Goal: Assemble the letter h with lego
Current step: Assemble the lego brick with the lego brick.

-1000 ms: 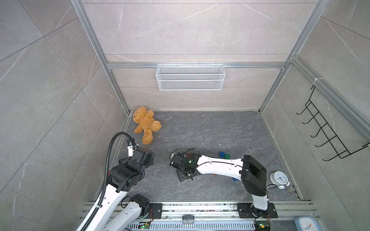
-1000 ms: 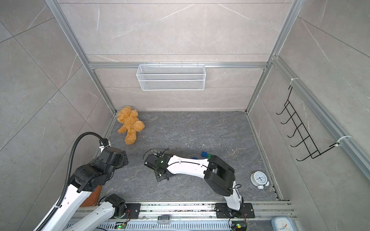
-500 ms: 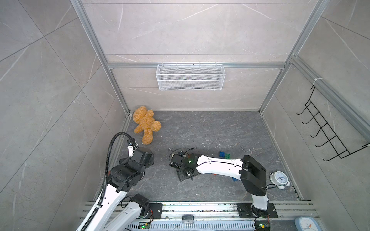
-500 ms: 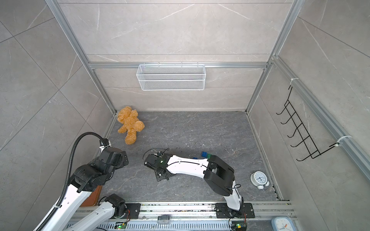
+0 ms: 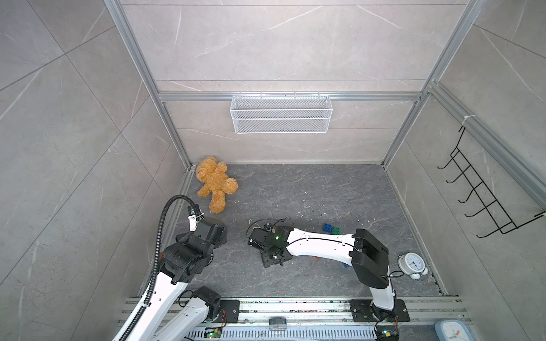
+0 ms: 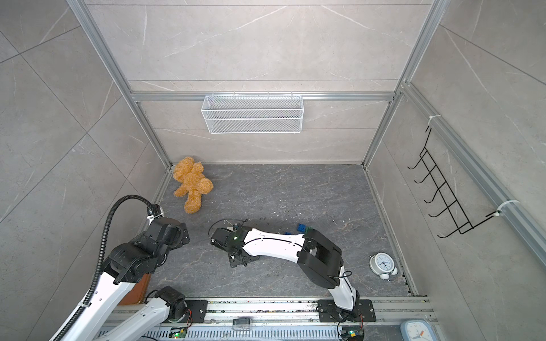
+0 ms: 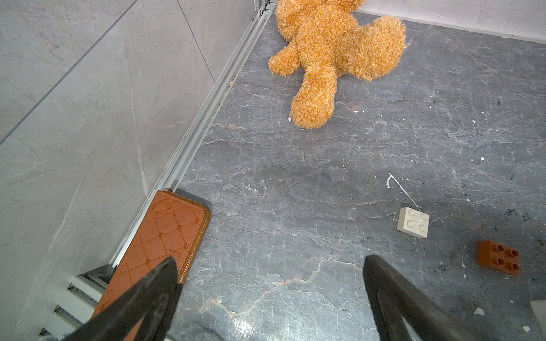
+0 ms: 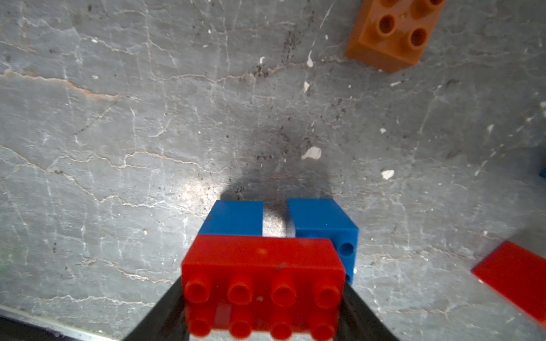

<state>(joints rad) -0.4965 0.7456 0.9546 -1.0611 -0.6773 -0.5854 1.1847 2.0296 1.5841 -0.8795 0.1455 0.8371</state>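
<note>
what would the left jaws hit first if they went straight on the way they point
Likely the bare floor, between wallet and white brick; the teddy lies further on, though depth is unclear.

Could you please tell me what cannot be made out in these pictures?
Long red studded plastic brick: right wrist view, blurred, cut off by the edge.
Flat red plastic piece: right wrist view, cut off by the edge; shape unclear.
Right gripper: both top views, too small and dark to tell its grip.
Brown quilted leather wallet: left wrist view, partly behind a finger of the left gripper.
</note>
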